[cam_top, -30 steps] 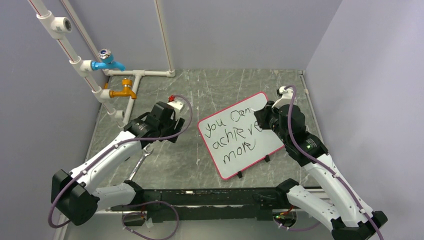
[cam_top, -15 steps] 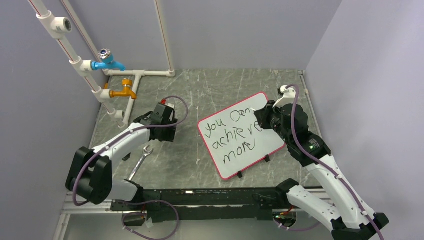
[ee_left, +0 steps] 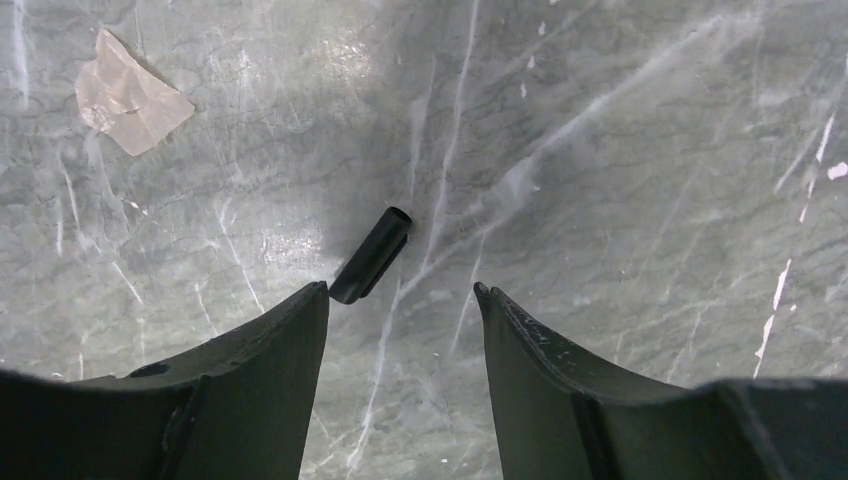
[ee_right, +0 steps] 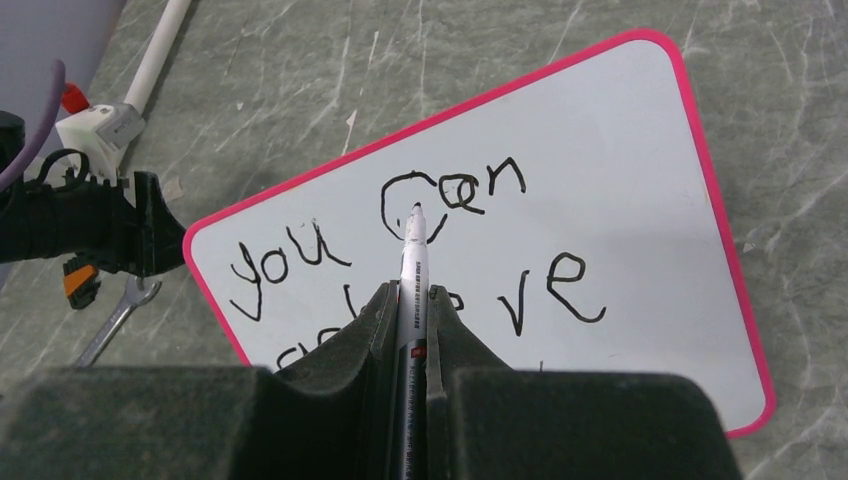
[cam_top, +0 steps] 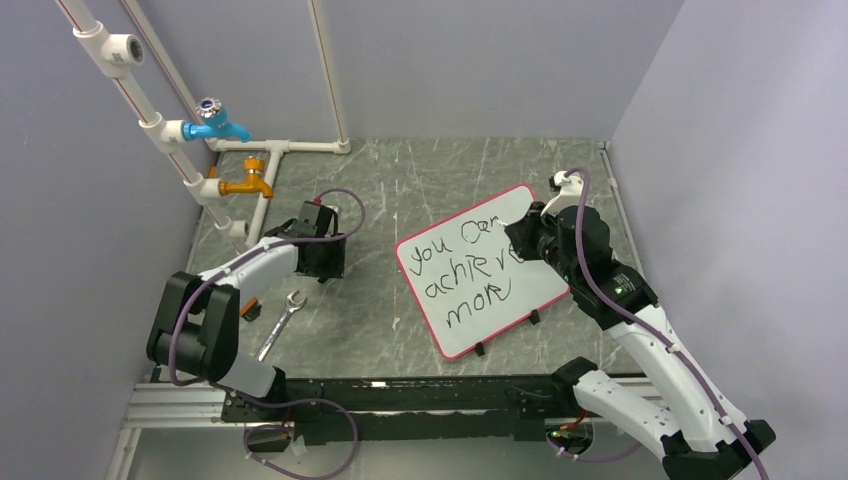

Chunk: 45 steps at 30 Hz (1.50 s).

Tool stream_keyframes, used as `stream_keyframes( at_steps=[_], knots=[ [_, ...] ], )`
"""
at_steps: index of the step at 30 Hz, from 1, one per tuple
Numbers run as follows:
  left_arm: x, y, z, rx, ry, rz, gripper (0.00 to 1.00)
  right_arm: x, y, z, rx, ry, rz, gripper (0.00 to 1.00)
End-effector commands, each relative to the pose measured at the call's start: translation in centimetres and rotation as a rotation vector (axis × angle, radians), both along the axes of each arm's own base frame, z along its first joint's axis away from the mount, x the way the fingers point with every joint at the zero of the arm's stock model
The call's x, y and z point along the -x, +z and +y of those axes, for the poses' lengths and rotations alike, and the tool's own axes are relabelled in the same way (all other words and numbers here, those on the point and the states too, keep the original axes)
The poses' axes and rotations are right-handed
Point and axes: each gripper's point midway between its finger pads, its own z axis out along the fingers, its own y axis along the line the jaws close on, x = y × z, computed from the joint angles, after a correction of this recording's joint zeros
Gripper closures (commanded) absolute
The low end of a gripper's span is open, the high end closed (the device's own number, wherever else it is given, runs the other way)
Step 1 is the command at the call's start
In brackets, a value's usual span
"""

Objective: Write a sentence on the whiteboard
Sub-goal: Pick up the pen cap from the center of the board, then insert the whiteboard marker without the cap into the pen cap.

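Observation:
The whiteboard (cam_top: 545, 280) lies flat on the table right of centre, pink-rimmed, with "you can achieve more" written in black; it also shows in the right wrist view (ee_right: 620, 150). My right gripper (ee_right: 412, 292) is shut on a white marker (ee_right: 412, 260), its black tip over the word "can". In the top view the right gripper (cam_top: 520, 237) hangs over the board's upper right part. My left gripper (ee_left: 400, 288) is open, low over the bare table, with a black marker cap (ee_left: 371, 255) lying just ahead of its left fingertip. In the top view the left gripper (cam_top: 322, 262) is left of the board.
A metal wrench (cam_top: 282, 318) lies near the left arm. White pipes with a blue tap (cam_top: 215, 125) and an orange tap (cam_top: 248, 183) stand at the back left. A scrap of tape (ee_left: 130, 92) is stuck on the table. Walls close in the left, back and right.
The left arm has moved down toward the table. The right gripper with the marker has barely shifted over the board.

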Motion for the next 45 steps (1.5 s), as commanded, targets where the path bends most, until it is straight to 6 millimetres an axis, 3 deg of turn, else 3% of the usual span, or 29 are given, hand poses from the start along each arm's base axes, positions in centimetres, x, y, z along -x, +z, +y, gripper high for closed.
stream_keyframes(
  at_steps=[1, 8, 15, 20, 26, 28, 35, 45],
  knots=[
    [-0.7, -0.4, -0.7, 0.076, 0.021, 0.008, 0.39, -0.2, 2.1, 0.5, -0.034, 0.018, -0.047, 1.00],
    [-0.7, -2.1, -1.0, 0.121, 0.035, 0.065, 0.44, -0.2, 2.0, 0.5, -0.035, 0.017, -0.043, 1.00],
    [-0.1, -3.1, -1.7, 0.163, 0.031, 0.093, 0.64, -0.3, 1.8, 0.2, -0.024, 0.005, -0.041, 1.00],
    [0.8, -3.7, -1.9, 0.183, 0.023, 0.094, 0.71, -0.4, 1.5, 0.3, -0.020, 0.005, -0.036, 1.00],
    [1.7, -4.6, -2.4, 0.205, 0.002, 0.117, 0.96, -0.6, 1.3, 0.4, -0.018, 0.004, -0.031, 1.00],
    [1.5, -4.1, -2.7, 0.208, -0.017, 0.100, 1.00, -0.5, 1.4, 0.3, -0.016, 0.002, -0.032, 1.00],
    [0.9, -1.2, -4.6, 0.216, -0.117, 0.011, 1.00, -0.3, 1.7, 0.3, -0.023, 0.009, -0.037, 1.00],
    [0.7, 6.0, -7.0, 0.222, -0.235, -0.125, 1.00, 0.0, 2.0, 0.8, -0.042, 0.036, -0.043, 1.00]
  ],
)
